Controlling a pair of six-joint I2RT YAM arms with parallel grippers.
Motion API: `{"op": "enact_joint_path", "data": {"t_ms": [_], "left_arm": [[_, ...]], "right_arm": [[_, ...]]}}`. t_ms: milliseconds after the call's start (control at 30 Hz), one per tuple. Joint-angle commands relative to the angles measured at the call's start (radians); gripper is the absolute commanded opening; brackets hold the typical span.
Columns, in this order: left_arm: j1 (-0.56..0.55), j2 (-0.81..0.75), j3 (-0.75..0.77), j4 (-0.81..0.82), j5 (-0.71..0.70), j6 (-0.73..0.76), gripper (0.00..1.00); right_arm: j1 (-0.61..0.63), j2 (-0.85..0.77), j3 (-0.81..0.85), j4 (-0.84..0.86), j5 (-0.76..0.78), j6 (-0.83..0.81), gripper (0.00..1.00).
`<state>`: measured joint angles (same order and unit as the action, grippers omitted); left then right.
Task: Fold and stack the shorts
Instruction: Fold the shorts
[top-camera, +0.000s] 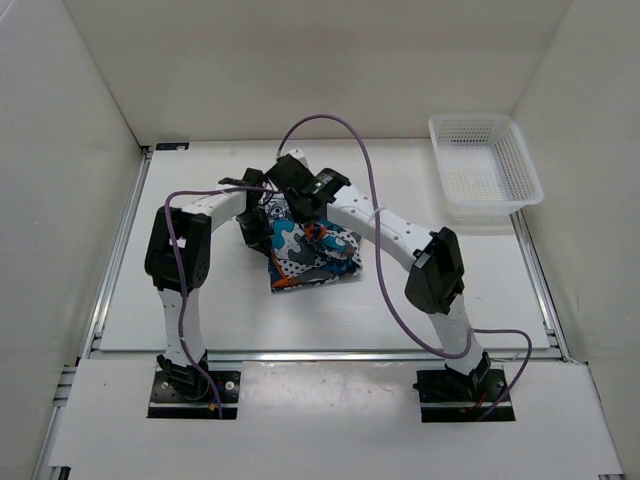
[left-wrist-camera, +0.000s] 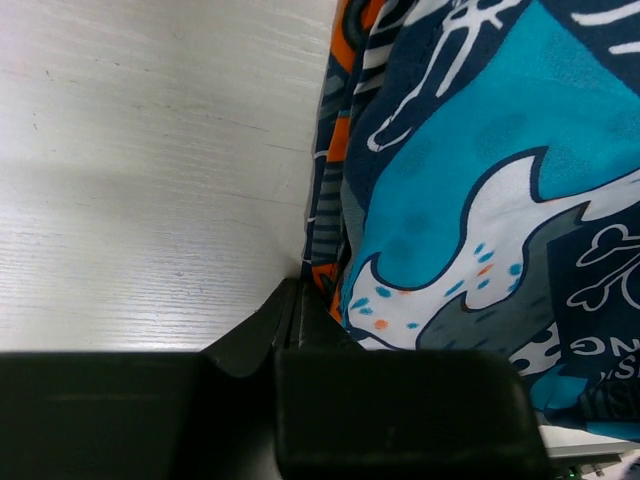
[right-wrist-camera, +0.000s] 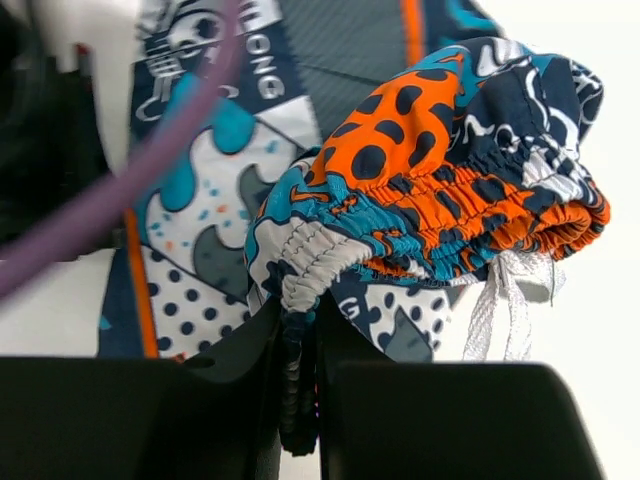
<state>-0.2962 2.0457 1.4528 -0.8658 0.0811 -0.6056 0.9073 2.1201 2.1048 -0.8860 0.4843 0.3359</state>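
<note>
The shorts (top-camera: 305, 255) lie bunched in the middle of the table, a patchwork print of teal, orange, navy, grey and white. My left gripper (top-camera: 262, 220) is at their far left edge; in the left wrist view its jaws (left-wrist-camera: 297, 310) are shut on the fabric edge of the shorts (left-wrist-camera: 450, 200). My right gripper (top-camera: 306, 222) is over their far side; in the right wrist view it (right-wrist-camera: 298, 380) is shut on the elastic waistband of the shorts (right-wrist-camera: 400, 170), lifted off the table. A white drawstring (right-wrist-camera: 500, 300) hangs from the waistband.
A white plastic basket (top-camera: 470, 207) stands at the far right of the table. Purple cables (top-camera: 360, 150) loop over both arms, and one crosses the right wrist view (right-wrist-camera: 120, 200). White walls enclose the table on three sides.
</note>
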Motion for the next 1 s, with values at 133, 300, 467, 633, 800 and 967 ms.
{"op": "enact_joint_path", "data": {"t_ms": [133,300,467,633,800,967], "left_arm": [[0.002,-0.015,-0.064,0.039,-0.011,-0.01,0.1],[0.052,-0.042,-0.075,0.039,0.009,0.0,0.1],[0.14,-0.145,-0.094,0.028,0.08,0.041,0.28],[0.206,-0.245,-0.039,-0.044,0.065,0.088,0.42],[0.123,-0.259,0.105,-0.13,-0.029,0.125,0.28],[-0.01,-0.194,0.242,-0.141,-0.032,0.156,0.28]], "right_arm": [[0.018,0.066,0.103,0.016,-0.076,-0.043,0.0],[0.018,0.075,0.103,0.086,-0.203,-0.054,0.32],[0.009,-0.067,-0.053,0.252,-0.299,-0.061,0.78],[-0.113,-0.287,-0.355,0.364,-0.372,0.029,0.75],[-0.169,-0.394,-0.529,0.364,-0.358,0.064,0.27],[-0.244,-0.472,-0.693,0.364,-0.36,0.126,0.16]]}}
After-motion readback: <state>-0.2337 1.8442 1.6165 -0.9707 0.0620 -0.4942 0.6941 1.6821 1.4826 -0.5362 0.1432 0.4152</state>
